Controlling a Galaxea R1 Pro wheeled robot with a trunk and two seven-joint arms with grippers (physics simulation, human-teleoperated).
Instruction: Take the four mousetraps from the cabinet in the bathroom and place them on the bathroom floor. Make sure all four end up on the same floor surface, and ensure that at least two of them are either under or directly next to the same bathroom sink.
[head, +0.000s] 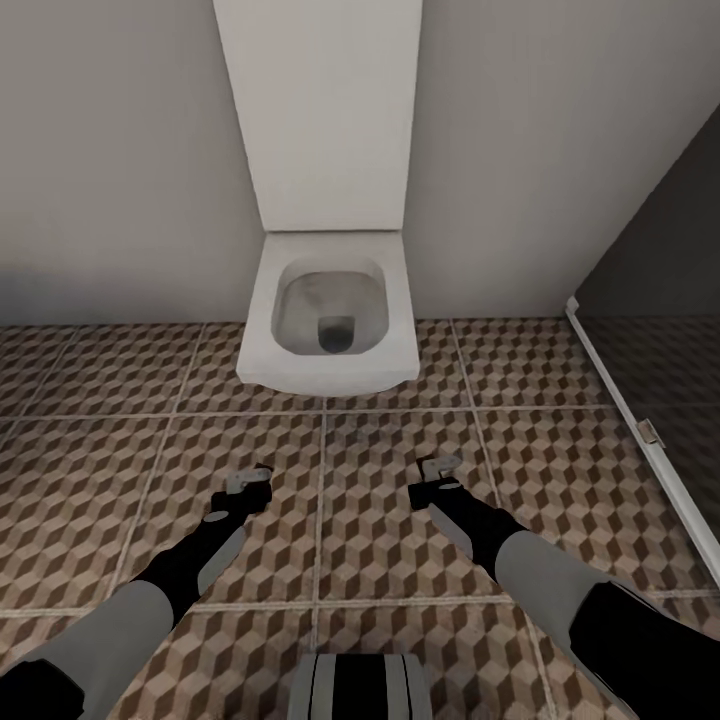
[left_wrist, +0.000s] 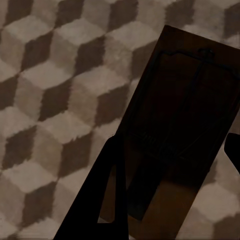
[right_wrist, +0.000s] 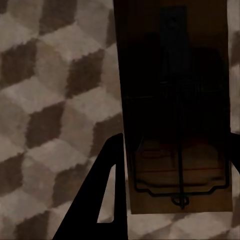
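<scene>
Here your left gripper (head: 252, 483) and right gripper (head: 436, 476) each clamp a mousetrap, plain at the wrists: left mousetrap (left_wrist: 175, 125), right mousetrap (right_wrist: 175, 100). Both hang over the bathroom floor (head: 120, 450); a white toilet (head: 330, 310) stands just beyond.

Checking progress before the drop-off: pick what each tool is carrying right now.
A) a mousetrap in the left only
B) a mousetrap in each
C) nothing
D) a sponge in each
B: each wrist view shows a wooden mousetrap between the fingers, above the patterned floor.
</scene>
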